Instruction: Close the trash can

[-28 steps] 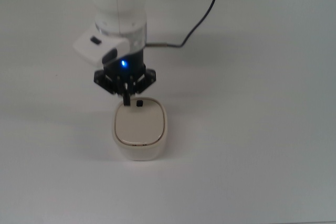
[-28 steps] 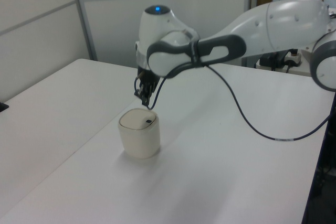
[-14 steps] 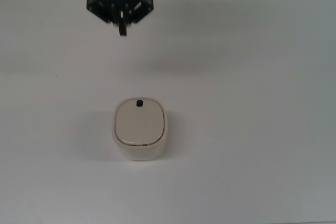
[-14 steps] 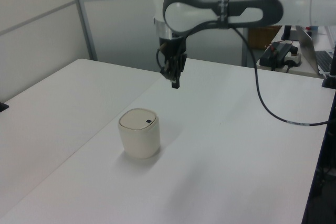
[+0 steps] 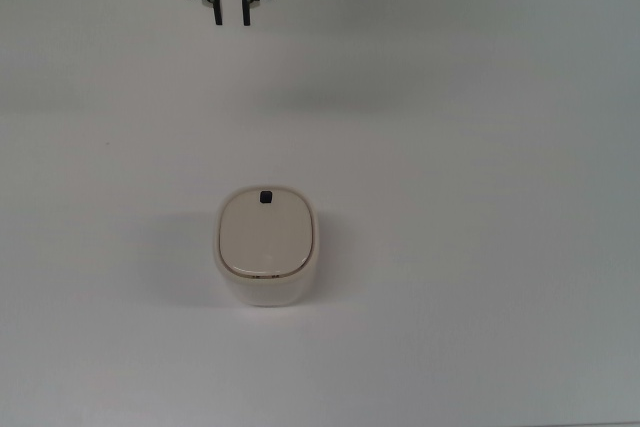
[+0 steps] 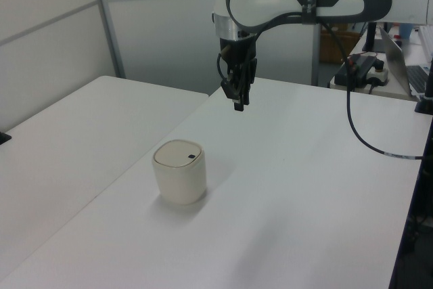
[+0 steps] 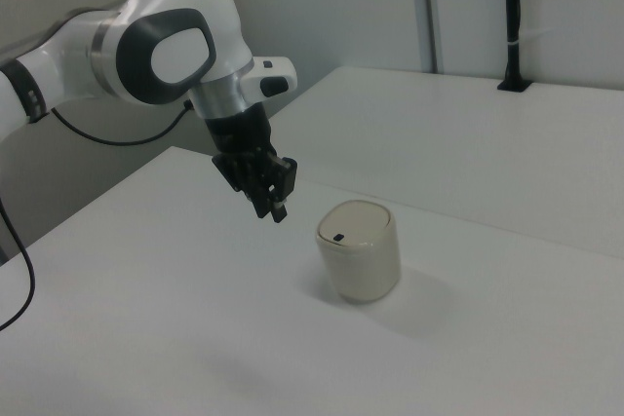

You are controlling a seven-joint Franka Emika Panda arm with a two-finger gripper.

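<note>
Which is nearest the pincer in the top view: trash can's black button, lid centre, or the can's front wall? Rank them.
The pincer hangs at the top view's upper edge.
1. Black button, on the lid's rim facing the pincer.
2. Lid centre, just below the button.
3. Trash can front wall, lowest in the top view.

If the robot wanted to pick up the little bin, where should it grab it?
Probably around the bin's smooth side walls, coming straight down from above with the end effector opened wide. It stands upright, the flat lid is shut and flush, and no handle shows.
</note>
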